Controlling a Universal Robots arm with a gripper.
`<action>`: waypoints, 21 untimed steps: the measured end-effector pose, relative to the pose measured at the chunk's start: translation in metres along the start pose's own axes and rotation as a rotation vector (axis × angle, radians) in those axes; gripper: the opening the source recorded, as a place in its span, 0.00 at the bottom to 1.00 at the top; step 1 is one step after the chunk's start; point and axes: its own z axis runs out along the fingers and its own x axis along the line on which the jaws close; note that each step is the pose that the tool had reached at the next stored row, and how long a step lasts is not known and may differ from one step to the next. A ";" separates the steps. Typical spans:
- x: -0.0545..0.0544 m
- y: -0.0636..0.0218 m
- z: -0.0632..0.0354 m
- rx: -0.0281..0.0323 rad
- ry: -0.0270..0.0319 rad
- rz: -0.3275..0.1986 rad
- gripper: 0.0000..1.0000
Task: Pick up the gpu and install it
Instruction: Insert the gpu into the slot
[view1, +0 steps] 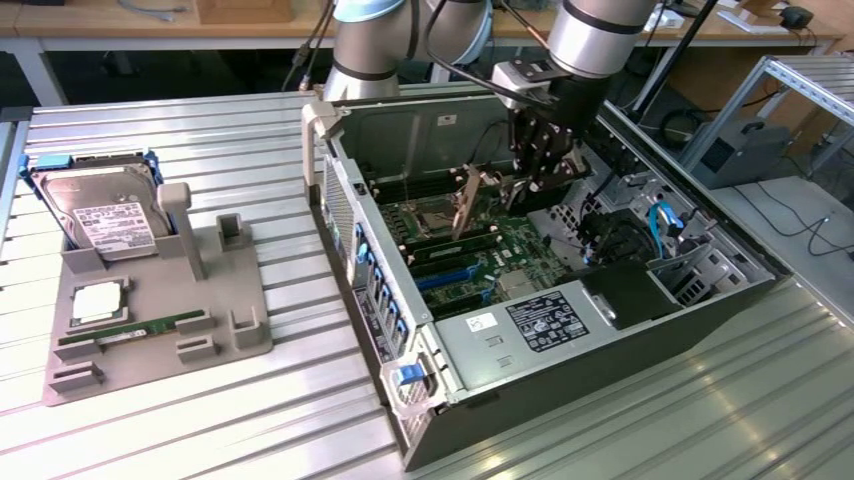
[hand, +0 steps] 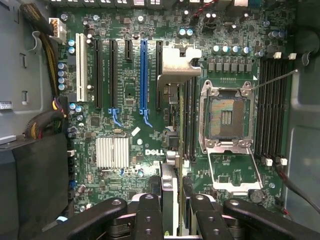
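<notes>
Gripper (view1: 539, 178) is inside the open computer case (view1: 641, 320), fingers (hand: 150, 220) clamped on the gpu (hand: 172, 90), card standing edge-on over the motherboard (hand: 125, 130).

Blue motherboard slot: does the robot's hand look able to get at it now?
Probably yes: the blue slot lies bare in the opened case, but the hand is shut on the gpu beside it.
</notes>
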 end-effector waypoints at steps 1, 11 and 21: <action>0.000 0.0000 0.0006 0.0000 0.0000 0.000 0.27; 0.001 0.0025 0.0056 0.0000 0.0002 0.000 0.27; 0.002 0.0041 0.0097 0.0000 0.0004 0.000 0.27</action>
